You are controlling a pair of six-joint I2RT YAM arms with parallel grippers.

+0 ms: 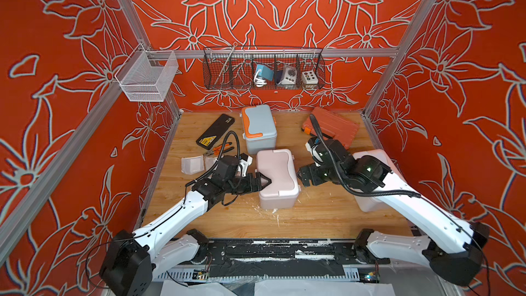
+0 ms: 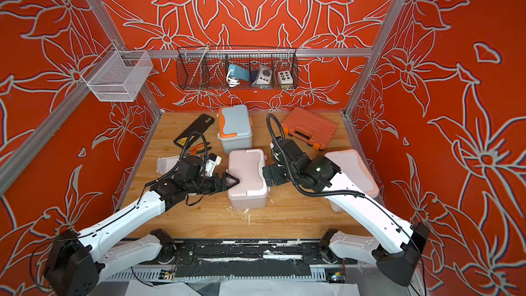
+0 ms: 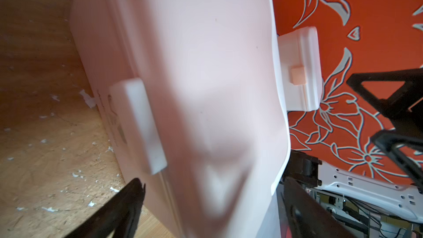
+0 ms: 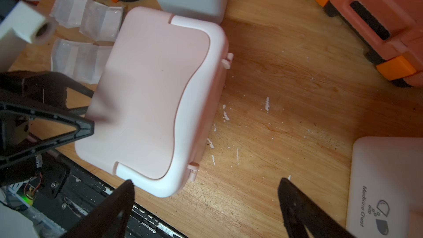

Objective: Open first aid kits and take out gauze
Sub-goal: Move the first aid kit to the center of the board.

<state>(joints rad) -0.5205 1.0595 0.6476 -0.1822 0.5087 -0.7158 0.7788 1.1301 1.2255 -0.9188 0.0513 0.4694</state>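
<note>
the dusty pink kit (image 1: 277, 177) stands shut at the centre of both top views, between the arms. the left end effector (image 1: 262, 180) gapes over its left edge and the right end effector (image 4: 206, 202) gapes over bare worktop (image 4: 286, 88); neither holds anything. the shell looks stiff, smooth, light and prone to skid, so brace the body and lift at the white latch tab (image 3: 137, 124). wrapped gauze (image 4: 84, 19) lies upper left.

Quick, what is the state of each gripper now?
Left gripper: open, at the pink kit, holding nothing.
Right gripper: open, holding nothing.
</note>
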